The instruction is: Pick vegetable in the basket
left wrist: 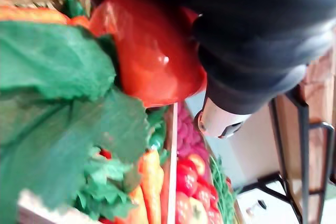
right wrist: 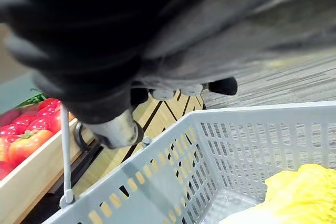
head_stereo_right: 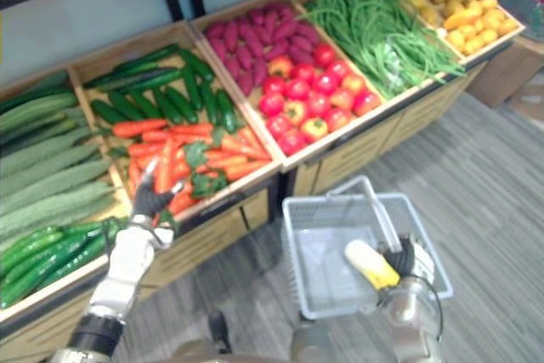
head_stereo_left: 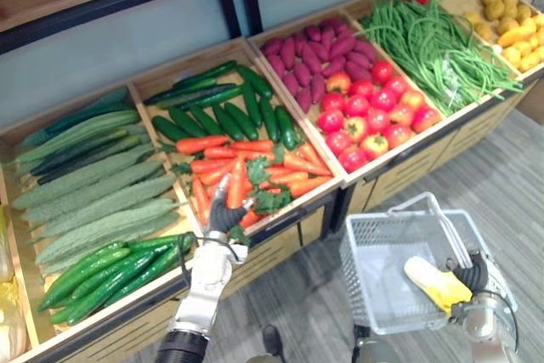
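My left hand [head_stereo_left: 224, 216] reaches into the carrot bin [head_stereo_left: 255, 167], its fingers curled round an orange carrot [head_stereo_left: 235, 186] that stands upright among green leaves. Up close in the left wrist view the carrot [left wrist: 152, 59] lies against the hand's dark cover [left wrist: 252, 30]. My right hand [head_stereo_left: 473, 275] is shut on the handle of a grey plastic basket [head_stereo_left: 359, 248] held low in front of the stand. A yellow vegetable [head_stereo_left: 435, 283] lies inside the basket, also seen as the yellow vegetable [right wrist: 299, 192] in the right wrist view.
The slanted wooden stand holds pale green gourds [head_stereo_left: 93, 184], dark cucumbers [head_stereo_left: 225, 108], purple sweet potatoes [head_stereo_left: 306, 57], tomatoes [head_stereo_left: 370, 116], green beans [head_stereo_left: 425, 40] and yellow produce [head_stereo_left: 510, 27]. Grey plank floor [head_stereo_left: 510, 167] lies in front of the stand.
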Robot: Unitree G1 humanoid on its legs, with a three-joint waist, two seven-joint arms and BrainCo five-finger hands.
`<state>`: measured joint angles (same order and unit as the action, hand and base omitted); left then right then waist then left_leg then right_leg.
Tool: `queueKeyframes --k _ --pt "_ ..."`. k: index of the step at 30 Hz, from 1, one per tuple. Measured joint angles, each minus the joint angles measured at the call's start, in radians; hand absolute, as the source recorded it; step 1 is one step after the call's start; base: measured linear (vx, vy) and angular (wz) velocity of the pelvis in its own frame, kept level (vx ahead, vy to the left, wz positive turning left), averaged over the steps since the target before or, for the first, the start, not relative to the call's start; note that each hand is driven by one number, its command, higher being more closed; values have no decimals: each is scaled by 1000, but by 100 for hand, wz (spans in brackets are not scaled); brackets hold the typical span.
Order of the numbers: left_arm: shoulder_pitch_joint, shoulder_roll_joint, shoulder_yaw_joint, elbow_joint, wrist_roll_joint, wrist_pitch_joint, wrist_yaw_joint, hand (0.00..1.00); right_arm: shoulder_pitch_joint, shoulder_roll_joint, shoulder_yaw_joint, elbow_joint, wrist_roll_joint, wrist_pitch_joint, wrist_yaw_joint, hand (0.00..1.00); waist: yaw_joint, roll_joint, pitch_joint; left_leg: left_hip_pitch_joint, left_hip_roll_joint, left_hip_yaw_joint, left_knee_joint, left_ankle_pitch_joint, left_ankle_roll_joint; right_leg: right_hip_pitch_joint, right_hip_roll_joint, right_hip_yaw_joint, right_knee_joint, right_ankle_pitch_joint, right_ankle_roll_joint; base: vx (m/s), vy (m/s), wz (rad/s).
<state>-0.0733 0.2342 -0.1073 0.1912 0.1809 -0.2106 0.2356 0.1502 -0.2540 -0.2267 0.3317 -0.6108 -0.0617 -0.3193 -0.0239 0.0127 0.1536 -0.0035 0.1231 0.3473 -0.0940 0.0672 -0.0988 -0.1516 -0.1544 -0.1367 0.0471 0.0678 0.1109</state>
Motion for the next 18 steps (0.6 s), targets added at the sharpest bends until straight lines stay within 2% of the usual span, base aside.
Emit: queueKeyframes --k 8,18 --pt "-22 -8 -204 -44 34 -14 -41 100 8 1 36 -8 0 4 2 100 0 -1 -31 11 4 6 -2 -2 -2 8 0 3 0 0 0 0 2 -1" --pt "-143 -116 -460 -35 44 -20 -63 100 49 20 86 -149 -1 6 4 100 -1 -11 -40 29 9 39 -6 -13 -10 15 4 14 2 0 1 -4 -1 -5"
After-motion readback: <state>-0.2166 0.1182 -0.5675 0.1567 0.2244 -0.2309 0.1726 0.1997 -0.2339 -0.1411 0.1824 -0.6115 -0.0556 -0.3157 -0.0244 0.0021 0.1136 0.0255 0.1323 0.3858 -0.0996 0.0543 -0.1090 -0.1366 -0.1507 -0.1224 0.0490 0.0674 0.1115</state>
